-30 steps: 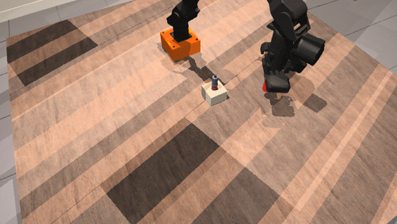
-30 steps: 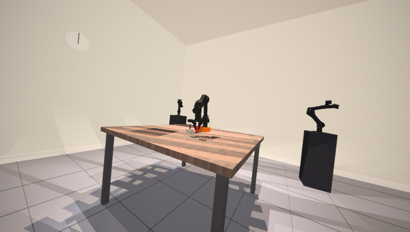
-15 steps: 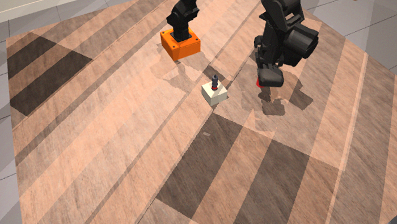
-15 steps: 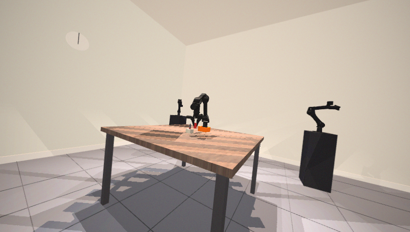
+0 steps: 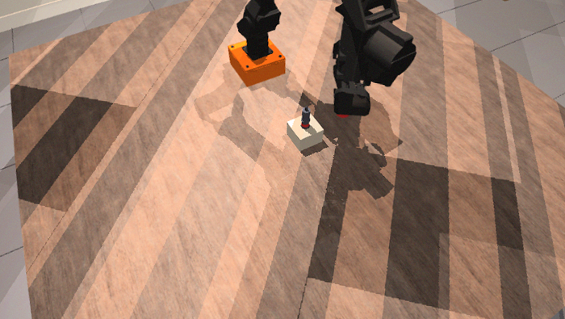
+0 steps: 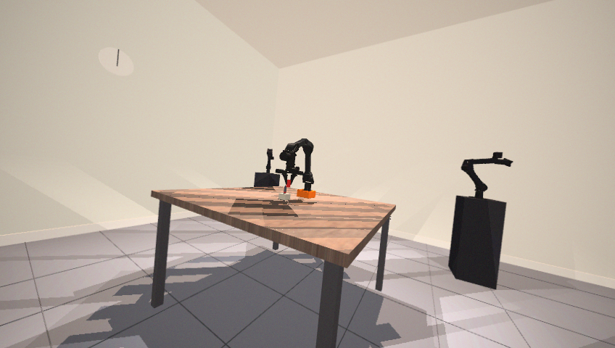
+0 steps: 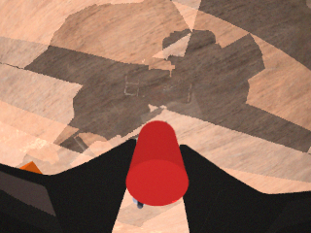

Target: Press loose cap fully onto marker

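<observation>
The dark marker [image 5: 305, 116] stands upright in the cream holder block [image 5: 305, 139] [image 6: 283, 196] near the middle of the wooden table [image 5: 169, 240] [image 6: 328, 228]. My gripper [image 5: 349, 103] [image 6: 288, 180] [image 7: 157, 148] is shut on the red cap [image 5: 341, 115] [image 6: 288, 183] [image 7: 157, 165] and holds it upright above the table, just to the right of the marker in the top view and about level with its tip. In the wrist view the cap fills the gap between the black fingers. A small blue bit [image 7: 139, 204] shows just under the cap.
The arm's orange base [image 5: 255, 64] [image 6: 305, 193] [image 7: 29, 167] is bolted to the table behind the block. Off the table stand a black pedestal [image 6: 476, 239] with another arm and a second black pedestal [image 6: 265, 178] with an arm on it.
</observation>
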`<state>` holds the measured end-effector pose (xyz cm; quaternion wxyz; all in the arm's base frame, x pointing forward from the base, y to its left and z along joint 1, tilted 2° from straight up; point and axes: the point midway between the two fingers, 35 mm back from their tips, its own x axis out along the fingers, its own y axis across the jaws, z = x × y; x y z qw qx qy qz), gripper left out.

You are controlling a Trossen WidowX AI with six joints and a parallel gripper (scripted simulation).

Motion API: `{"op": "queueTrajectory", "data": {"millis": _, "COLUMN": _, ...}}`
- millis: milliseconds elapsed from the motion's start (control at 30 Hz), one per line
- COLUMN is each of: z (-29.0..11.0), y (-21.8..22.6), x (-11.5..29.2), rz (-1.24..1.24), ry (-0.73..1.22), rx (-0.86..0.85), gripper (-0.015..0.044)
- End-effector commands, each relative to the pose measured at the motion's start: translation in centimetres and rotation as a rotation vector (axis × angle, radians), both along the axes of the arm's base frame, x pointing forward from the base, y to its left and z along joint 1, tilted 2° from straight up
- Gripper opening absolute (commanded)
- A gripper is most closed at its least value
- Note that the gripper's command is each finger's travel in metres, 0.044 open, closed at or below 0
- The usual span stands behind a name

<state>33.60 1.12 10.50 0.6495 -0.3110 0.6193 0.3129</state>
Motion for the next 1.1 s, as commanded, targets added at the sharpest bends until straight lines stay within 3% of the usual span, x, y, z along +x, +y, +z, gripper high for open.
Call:
{"op": "queueTrajectory", "data": {"millis": 0, "z": 0.6, "y": -1.6, "x": -1.3, "rz": 0.004, "ry": 0.002, "rx": -0.003, "gripper": 0.0000}}
{"op": "queueTrajectory", "data": {"millis": 500, "z": 1.9, "y": -5.7, "x": -5.4, "rz": 0.016, "ry": 0.000, "rx": 0.000, "gripper": 0.0000}}
{"op": "queueTrajectory", "data": {"millis": 1067, "z": 0.4, "y": -5.7, "x": -5.3, "rz": 0.016, "ry": 0.000, "rx": 0.000, "gripper": 0.0000}}
